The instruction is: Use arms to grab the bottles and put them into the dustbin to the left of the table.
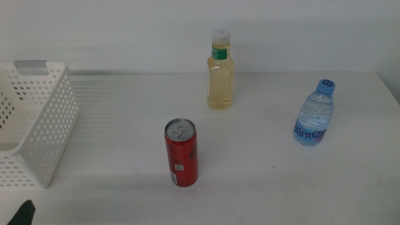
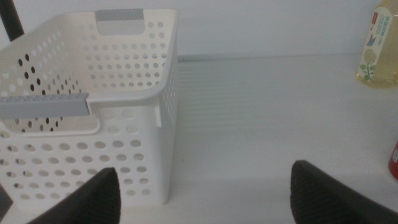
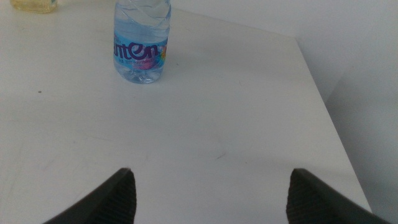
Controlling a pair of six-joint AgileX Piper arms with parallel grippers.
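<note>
while two bottles [image 1: 220,72] stand, white table [image 1: 269,181] lies flat

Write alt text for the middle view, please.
Three drinks stand upright and apart on a white table: a red can nearest, a yellow-liquid bottle behind, a water bottle right. A white perforated basket sits left.

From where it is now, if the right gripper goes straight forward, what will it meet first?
Probably the water bottle, standing slightly off-centre ahead of the open right gripper; only bare table lies between. Depth is unclear.
</note>
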